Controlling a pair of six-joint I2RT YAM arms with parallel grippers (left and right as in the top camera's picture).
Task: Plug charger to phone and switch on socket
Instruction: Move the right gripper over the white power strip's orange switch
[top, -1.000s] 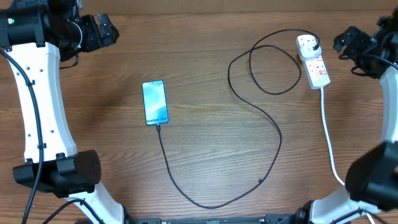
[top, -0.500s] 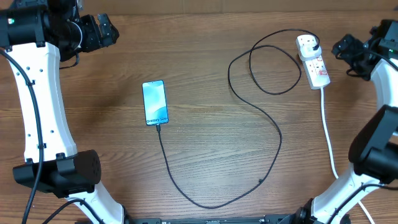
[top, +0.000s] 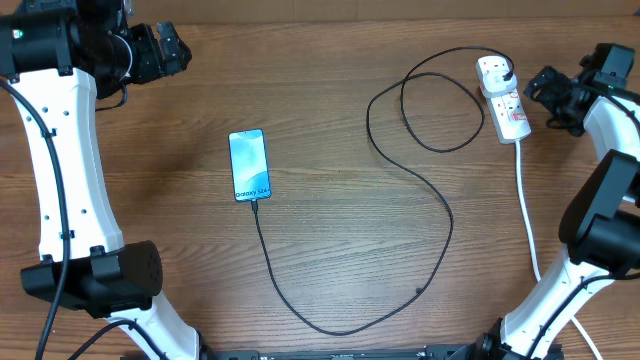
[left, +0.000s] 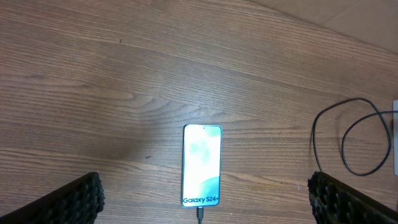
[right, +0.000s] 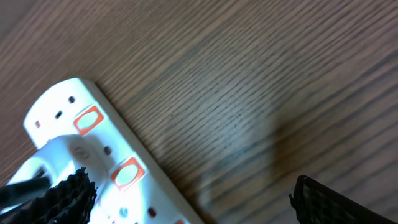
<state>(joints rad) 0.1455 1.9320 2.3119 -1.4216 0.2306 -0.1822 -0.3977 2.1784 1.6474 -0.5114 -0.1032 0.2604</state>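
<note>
Overhead, charger (top: 490, 70) plug head in socket (top: 511, 108), tip in phone (top: 250, 165), left tool (top: 177, 48) wide, right tool (top: 538, 97) wide

left tool (top: 172, 50) held high, far left, jaws wide — right tool (top: 548, 92) low, jaws wide

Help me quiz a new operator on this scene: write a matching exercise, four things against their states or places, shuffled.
Things
1. phone
2. white plug head
3. right gripper
4. left gripper

States or places
A. open, just beside the power strip
B. lying screen-up, black cable at its lower edge
C. open, at the far left of the table
D. sitting in the power strip's end

Pairs: 1-B; 2-D; 3-A; 4-C
</note>
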